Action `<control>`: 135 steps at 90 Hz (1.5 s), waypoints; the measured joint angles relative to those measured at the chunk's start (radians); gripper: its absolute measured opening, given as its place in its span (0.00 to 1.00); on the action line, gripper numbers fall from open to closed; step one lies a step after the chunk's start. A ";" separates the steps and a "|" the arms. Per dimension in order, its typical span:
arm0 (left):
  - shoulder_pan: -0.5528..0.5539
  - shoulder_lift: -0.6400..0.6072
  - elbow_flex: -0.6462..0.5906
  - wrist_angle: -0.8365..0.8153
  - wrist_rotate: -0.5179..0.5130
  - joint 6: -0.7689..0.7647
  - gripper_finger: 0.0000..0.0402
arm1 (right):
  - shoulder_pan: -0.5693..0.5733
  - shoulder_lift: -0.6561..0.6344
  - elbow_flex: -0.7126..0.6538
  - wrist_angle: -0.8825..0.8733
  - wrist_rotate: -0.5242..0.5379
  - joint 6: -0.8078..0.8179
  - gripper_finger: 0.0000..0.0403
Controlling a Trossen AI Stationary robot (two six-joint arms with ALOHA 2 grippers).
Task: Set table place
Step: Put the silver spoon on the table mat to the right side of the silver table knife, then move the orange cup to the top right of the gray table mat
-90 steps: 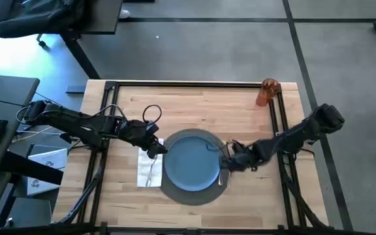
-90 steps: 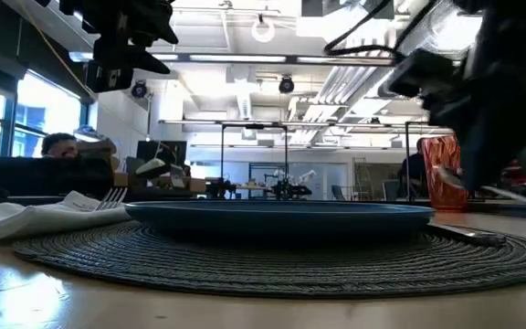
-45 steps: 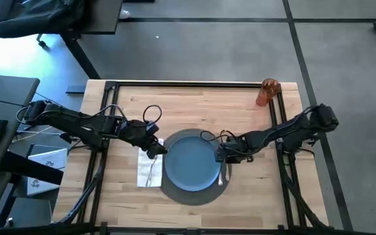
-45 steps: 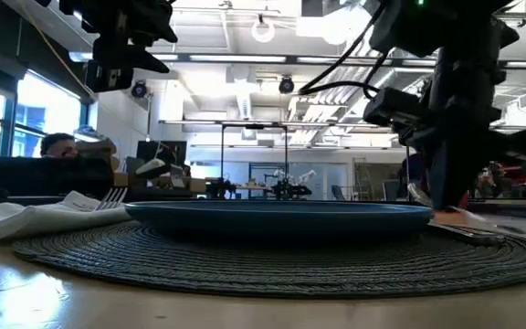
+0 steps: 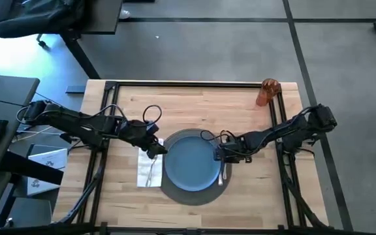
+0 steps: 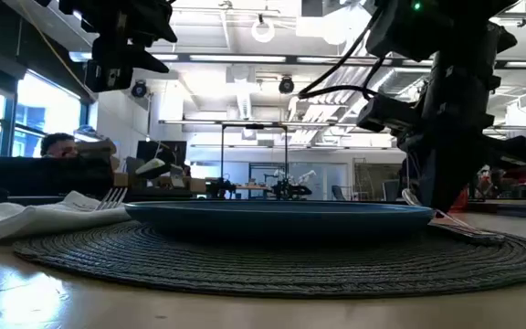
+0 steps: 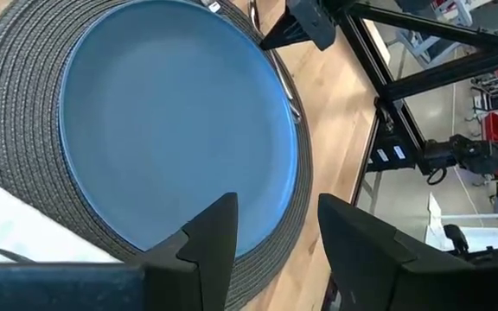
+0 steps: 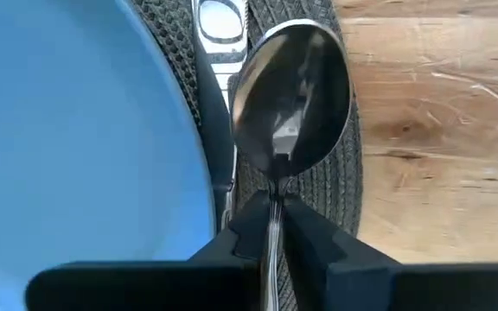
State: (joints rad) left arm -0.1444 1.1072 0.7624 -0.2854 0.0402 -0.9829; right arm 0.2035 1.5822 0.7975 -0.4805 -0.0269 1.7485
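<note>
Table (image 5: 194, 108) fills mid-frame of the high view, rails down both sides. At lower centre sits the mat (image 5: 191, 192) with the plate (image 5: 191, 163) on it; napkin (image 5: 145, 171) lies just left of the mat with the fork (image 5: 151, 171) on top; cup (image 5: 266, 92) stands well apart at the upper right, by the rail. Left gripper (image 5: 153, 150) hangs over the napkin's upper edge beside the plate, fingers apart and empty in its wrist view. Right gripper (image 8: 271, 226) is at the plate's right rim, fingers pinched on the handle of the spoon (image 8: 290, 108), bowl over the mat strip with the knife (image 8: 221, 34) lying just beside it, between spoon and plate. Judged step: setting the spoon down right of the knife. Risks: the free strip of mat is narrow, so a release here could leave the spoon partly on the knife, or half off the mat edge and tilted on the wood. The grip is on a thin handle only, so the spoon may swivel as it goes down. Descending close to the plate rim could also knock the plate off centre or push the knife under it. Cannot tell from the low view whether the spoon touches the mat yet.
</note>
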 joint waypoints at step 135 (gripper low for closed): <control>0.000 0.000 0.000 -0.002 -0.090 -0.117 0.36 | -1.219 -0.060 0.676 -0.855 0.159 -1.523 0.72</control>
State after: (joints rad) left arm -0.1448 1.1072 0.7624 -0.2874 -0.0493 -1.0996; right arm -1.0152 1.5224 1.4734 -1.3358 0.1325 0.2253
